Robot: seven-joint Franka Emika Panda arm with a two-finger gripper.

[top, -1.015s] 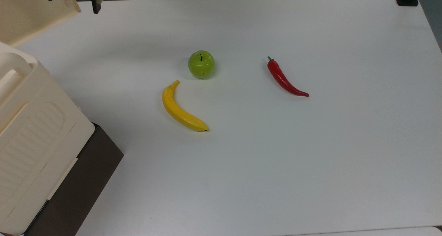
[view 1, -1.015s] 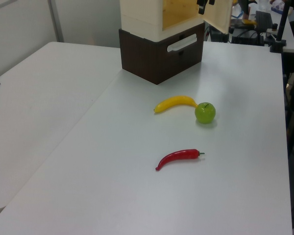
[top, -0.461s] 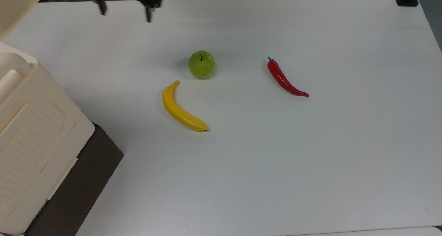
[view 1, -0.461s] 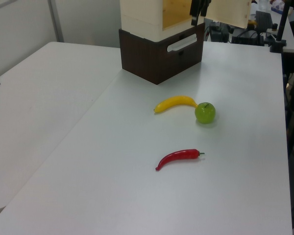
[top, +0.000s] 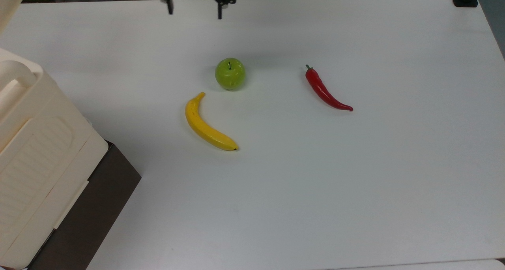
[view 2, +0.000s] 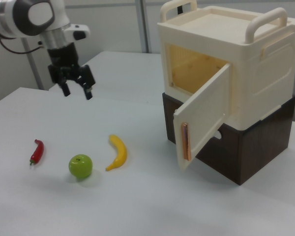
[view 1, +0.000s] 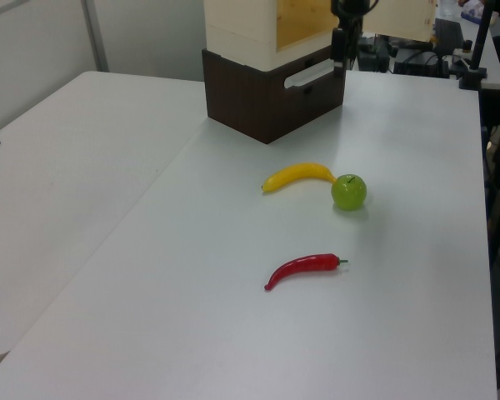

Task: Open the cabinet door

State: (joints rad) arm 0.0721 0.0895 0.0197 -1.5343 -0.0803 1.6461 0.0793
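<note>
Since the earlier frames the tool (view 2: 77, 88) had left the cabinet door (view 2: 202, 114) and travelled across the top view toward 3 o'clock, ending high above the desk (top: 355, 183) at roughly 12 o'clock from the apple (top: 230, 73); the door meanwhile had swung further out.

By size, the desk came first, white and broad. Next was the cabinet (view 2: 226, 69), a big cream box with two carry handles sitting on a dark brown base (view 2: 250, 142), at about 9 o'clock in the top view. Its door stood well ajar, hinged on the side farther from the fruit, with the warm wooden-looking interior exposed. I judged the opening essentially done.

The door looked like a light, stiff plastic panel that should swing freely on its hinge. The free edge, where a thin copper-coloured strip ran vertically, seemed the sensible place to hook or pinch it; the smooth face would likely be slippery.

Smaller things followed: the banana (top: 206, 124), the red chilli (top: 326, 90), then the apple, all lying apart from one another.

The tool's two fingers were spread wide, holding nothing.

The right view showed the door's face, its strip and the cabinet's inside. The top view showed instead the ribbed panel on the cabinet, while the left view caught the pale handle on the brown base.
</note>
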